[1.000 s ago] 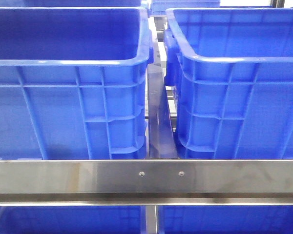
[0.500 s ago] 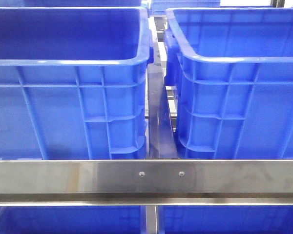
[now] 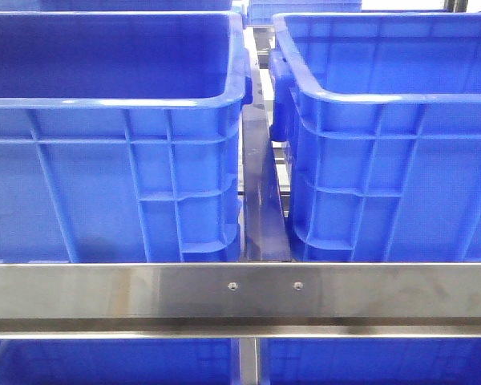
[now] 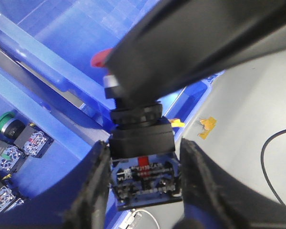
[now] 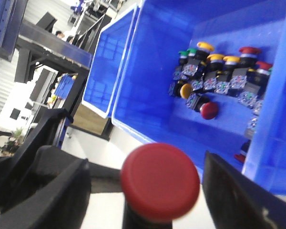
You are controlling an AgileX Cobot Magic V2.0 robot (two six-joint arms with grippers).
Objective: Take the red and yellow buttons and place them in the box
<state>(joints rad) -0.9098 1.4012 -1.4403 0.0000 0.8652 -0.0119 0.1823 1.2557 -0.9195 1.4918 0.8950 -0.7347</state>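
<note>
In the left wrist view my left gripper (image 4: 144, 164) is shut on the black and grey contact block of a red button (image 4: 143, 143), whose black collar and a sliver of red cap (image 4: 99, 58) show above. A big black finger of the other gripper crosses in front of that cap. In the right wrist view the same red button (image 5: 160, 181) stands between the spread fingers of my right gripper (image 5: 148, 188), with a gap on each side. Behind it a blue box (image 5: 148, 71) holds several buttons with yellow caps (image 5: 185, 90) and red caps (image 5: 209, 109). No gripper appears in the front view.
Two alike blue crates stand side by side, one on the left (image 3: 112, 104) and one on the right (image 3: 385, 104), behind a steel rail (image 3: 240, 293). A crate (image 4: 52, 157) with a green button (image 4: 2, 123) and other switch blocks lies below the left gripper. Grey floor with a black cable (image 4: 276, 143) is beside it.
</note>
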